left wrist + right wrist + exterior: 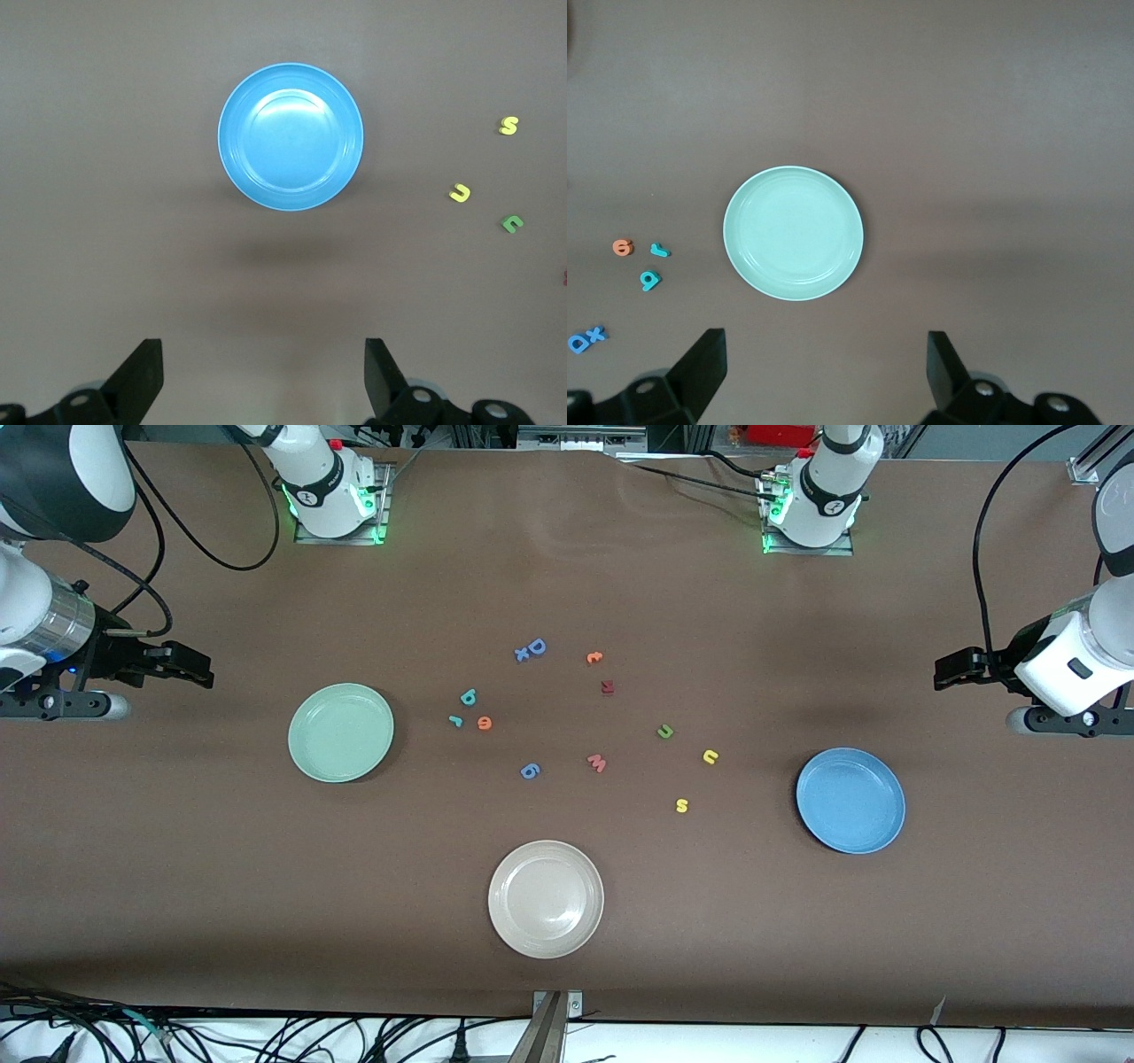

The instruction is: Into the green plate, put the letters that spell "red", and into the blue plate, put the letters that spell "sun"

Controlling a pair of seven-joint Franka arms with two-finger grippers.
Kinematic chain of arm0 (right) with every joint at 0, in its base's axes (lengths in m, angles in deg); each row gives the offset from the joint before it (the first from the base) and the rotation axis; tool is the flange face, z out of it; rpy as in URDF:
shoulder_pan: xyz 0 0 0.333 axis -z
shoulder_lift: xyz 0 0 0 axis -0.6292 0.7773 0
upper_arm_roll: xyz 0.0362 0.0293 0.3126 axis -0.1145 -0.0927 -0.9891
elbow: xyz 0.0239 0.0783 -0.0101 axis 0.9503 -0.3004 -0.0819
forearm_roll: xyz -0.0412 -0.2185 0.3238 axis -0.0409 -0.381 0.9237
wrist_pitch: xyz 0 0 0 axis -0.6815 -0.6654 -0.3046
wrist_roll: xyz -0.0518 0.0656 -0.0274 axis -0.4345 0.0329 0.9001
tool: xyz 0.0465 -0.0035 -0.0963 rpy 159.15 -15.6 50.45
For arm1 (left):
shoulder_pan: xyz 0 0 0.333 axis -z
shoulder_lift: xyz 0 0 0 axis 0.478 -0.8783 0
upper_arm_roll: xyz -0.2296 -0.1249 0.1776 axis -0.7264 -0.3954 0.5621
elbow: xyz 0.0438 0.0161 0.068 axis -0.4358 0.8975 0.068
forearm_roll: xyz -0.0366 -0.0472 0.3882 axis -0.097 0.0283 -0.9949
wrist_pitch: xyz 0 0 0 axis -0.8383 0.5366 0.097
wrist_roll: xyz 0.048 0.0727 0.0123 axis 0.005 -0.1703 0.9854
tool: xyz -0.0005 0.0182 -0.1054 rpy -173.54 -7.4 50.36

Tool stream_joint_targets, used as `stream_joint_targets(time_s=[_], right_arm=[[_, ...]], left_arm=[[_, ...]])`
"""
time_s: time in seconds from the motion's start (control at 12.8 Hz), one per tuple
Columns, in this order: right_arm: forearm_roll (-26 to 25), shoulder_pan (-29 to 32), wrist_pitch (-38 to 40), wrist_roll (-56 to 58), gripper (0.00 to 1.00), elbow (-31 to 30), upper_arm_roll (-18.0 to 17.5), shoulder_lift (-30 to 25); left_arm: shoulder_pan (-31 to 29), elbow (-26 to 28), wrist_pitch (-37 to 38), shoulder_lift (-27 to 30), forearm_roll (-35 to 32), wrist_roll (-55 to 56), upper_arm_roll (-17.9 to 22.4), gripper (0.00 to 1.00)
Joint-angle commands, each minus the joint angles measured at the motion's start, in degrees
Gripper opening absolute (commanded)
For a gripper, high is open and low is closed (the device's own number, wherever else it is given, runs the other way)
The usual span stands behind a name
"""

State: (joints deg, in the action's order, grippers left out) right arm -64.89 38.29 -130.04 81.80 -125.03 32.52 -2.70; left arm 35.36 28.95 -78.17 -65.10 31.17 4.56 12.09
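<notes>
The green plate (341,732) lies toward the right arm's end, the blue plate (850,800) toward the left arm's end. Between them, beside the green plate, lie the teal "d" (468,697), teal "r" (455,721) and orange "e" (484,723). Closer to the blue plate lie the green "n" (665,732), yellow "u" (710,756) and yellow "s" (681,805). My right gripper (199,669) hangs open and empty over bare table at its end. My left gripper (943,671) hangs open and empty over its own end. Both arms wait.
A cream-white plate (546,899) sits nearest the front camera. Other loose letters lie mid-table: a blue "D" (535,646), a small orange one (594,657), a dark red one (607,686), a pink "w" (597,763) and a blue one (529,771).
</notes>
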Motion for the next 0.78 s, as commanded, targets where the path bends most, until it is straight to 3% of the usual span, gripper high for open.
stream_joint_targets(time_s=[0.0,0.7], right_arm=[[0.25,-0.01,0.76,0.45,1.00,0.37,0.10,-0.06],[0.25,0.08,1.29,0.54,1.00,0.37,0.19,-0.06]], left_arm=[[-0.39,-1.59,0.26,-0.81,1.56,-1.79,0.19,1.00],[-0.30,-1.68,-0.09,-0.81,1.74,-1.61,0.10,1.00]])
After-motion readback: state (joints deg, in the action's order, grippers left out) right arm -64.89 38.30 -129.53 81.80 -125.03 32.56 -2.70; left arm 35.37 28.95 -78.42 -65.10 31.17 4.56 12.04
